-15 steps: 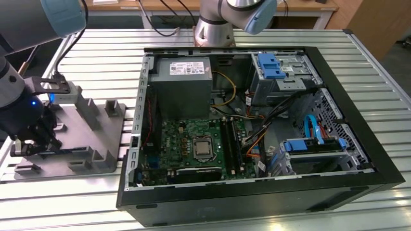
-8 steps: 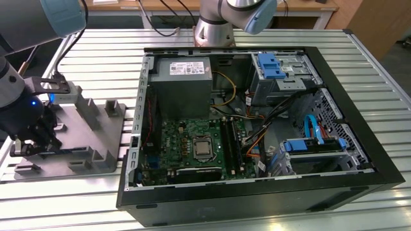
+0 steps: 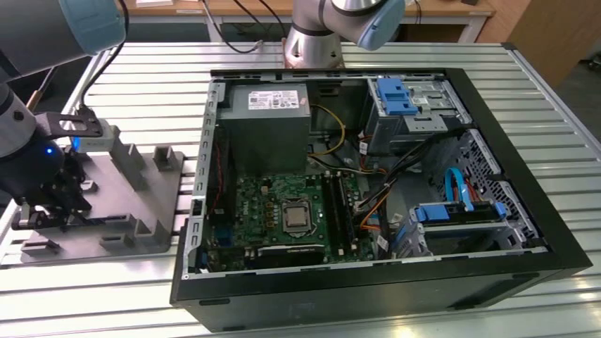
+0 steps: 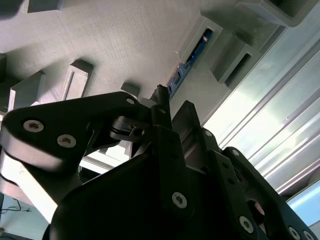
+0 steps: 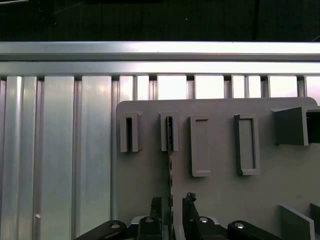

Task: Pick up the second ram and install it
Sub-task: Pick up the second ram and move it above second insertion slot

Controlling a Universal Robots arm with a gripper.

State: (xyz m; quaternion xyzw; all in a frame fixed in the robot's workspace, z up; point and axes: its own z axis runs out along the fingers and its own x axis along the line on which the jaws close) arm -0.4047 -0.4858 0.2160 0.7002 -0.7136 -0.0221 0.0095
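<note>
Sitting in holder (image 5: 220, 210) — apparently — second ram (image 5: 170, 136)

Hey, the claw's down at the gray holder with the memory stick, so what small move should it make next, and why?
Probably close the claw on the second ram. In the first wrist view the stick stands on edge in the gray holder and runs between the two fingers, which stand apart on either side of it.
</note>
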